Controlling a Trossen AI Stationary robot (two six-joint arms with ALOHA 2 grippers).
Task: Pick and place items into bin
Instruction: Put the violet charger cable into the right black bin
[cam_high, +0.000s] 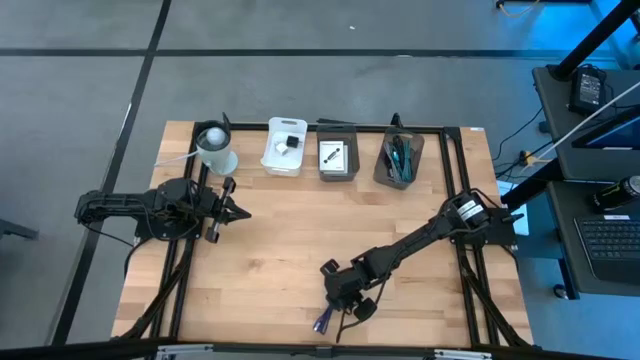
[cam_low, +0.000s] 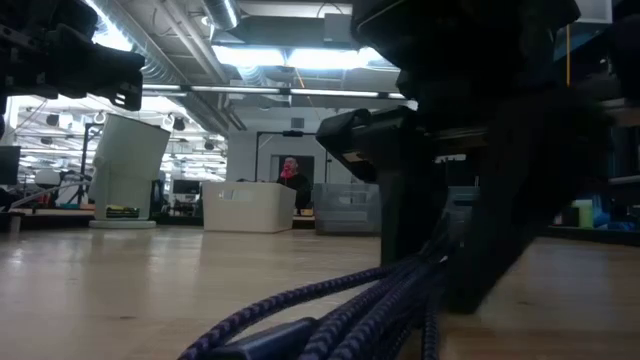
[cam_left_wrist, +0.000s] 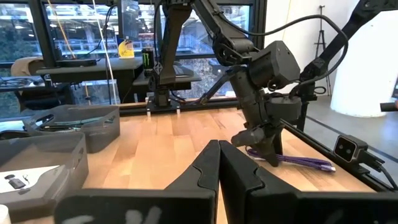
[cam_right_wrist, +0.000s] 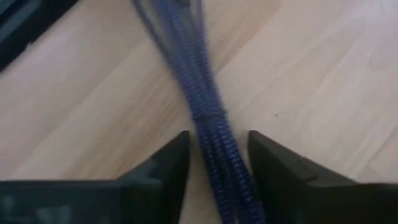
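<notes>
A purple braided cable (cam_high: 324, 321) lies bundled on the wood near the table's near edge; it also shows in the left wrist view (cam_left_wrist: 297, 160) and close up in the low view (cam_low: 300, 300). My right gripper (cam_high: 345, 298) stands over it, fingers pointing down, and is closing on the strands (cam_right_wrist: 219, 155). My left gripper (cam_high: 236, 211) waits shut above the table's left side (cam_left_wrist: 219, 163), holding nothing. Teal and dark pens lie in the right grey bin (cam_high: 400, 158). Small dark and white pieces sit in the white bin (cam_high: 283, 147). A card lies in the middle grey bin (cam_high: 337, 159). My right gripper has the purple cable's bundled strands (cam_right_wrist: 214, 134) between its two fingers, which come from above and lie across them. Several strands run side by side through the gap. The cable rests on the table (cam_left_wrist: 311, 163); which stretch of its length is between the fingers cannot be told.
Three bins stand in a row along the far edge, with a white cup-like container (cam_high: 215, 148) to their left. A black frame rail (cam_high: 465, 180) runs along the table's sides. Bare wood (cam_high: 290, 240) lies between the two arms.
</notes>
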